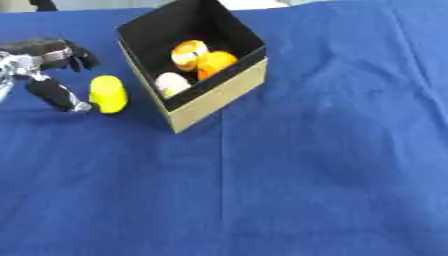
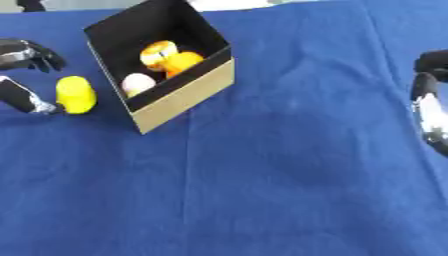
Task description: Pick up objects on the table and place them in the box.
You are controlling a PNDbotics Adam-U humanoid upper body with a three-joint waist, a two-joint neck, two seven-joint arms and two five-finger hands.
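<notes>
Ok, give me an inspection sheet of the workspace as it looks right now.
Surface: blue cloth, creased.
Job's things: box, open, holding two orange things and a pale one; yellow object on the cloth left of the box.
Clutter: nothing seen.
Hands: left robot hand open around the yellow object, thumb beside it, fingers above; right robot hand at the right edge, fingers not readable.
Cables: nothing seen.
Surroundings: pale strip beyond the far edge.

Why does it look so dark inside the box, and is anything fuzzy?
In the left eye view the box has black inner walls that catch little light, so the orange, yellow-orange and pale things inside stand out; edges are soft everywhere. In the right eye view the right hand at the edge looks smeared and shows a bright glint.
</notes>
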